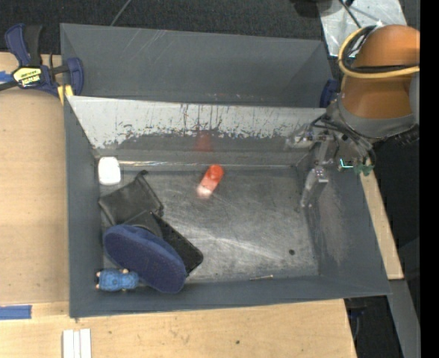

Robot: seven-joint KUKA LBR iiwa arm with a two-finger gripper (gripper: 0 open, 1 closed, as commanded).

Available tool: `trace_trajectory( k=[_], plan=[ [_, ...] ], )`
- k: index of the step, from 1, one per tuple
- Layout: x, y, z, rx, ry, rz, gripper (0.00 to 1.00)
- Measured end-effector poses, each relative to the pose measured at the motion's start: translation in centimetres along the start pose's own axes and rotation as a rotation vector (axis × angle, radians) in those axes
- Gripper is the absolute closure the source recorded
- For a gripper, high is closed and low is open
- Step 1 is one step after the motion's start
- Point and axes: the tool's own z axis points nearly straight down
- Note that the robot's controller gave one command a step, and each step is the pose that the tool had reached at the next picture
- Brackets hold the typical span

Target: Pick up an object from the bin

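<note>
My gripper (310, 192) hangs over the right side of the bin floor, close to the right wall, with nothing between its fingers. The nearest loose thing is a small orange and white bottle (210, 180) lying on the floor near the back wall, well to the left of the gripper. The fingers look close together, but their state is unclear from this angle.
At the left of the bin lie a white cap-like piece (109, 171), a black flat pouch (146, 216), a dark blue round pad (145, 256) on top of it, and a small blue toy (116, 280) at the front left corner.
</note>
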Motion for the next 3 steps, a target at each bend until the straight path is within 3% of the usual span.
trace_trajectory(
  k=[1, 2, 3],
  plan=[
    [-1.6, 1.4, 0.5, 0.000, -0.012, 0.098, 0.00],
    [-1.4, 8.4, 4.0, -0.003, -0.004, 0.101, 0.00],
    [-1.5, 13.9, 9.7, 0.003, 0.002, 0.152, 0.00]
  ],
)
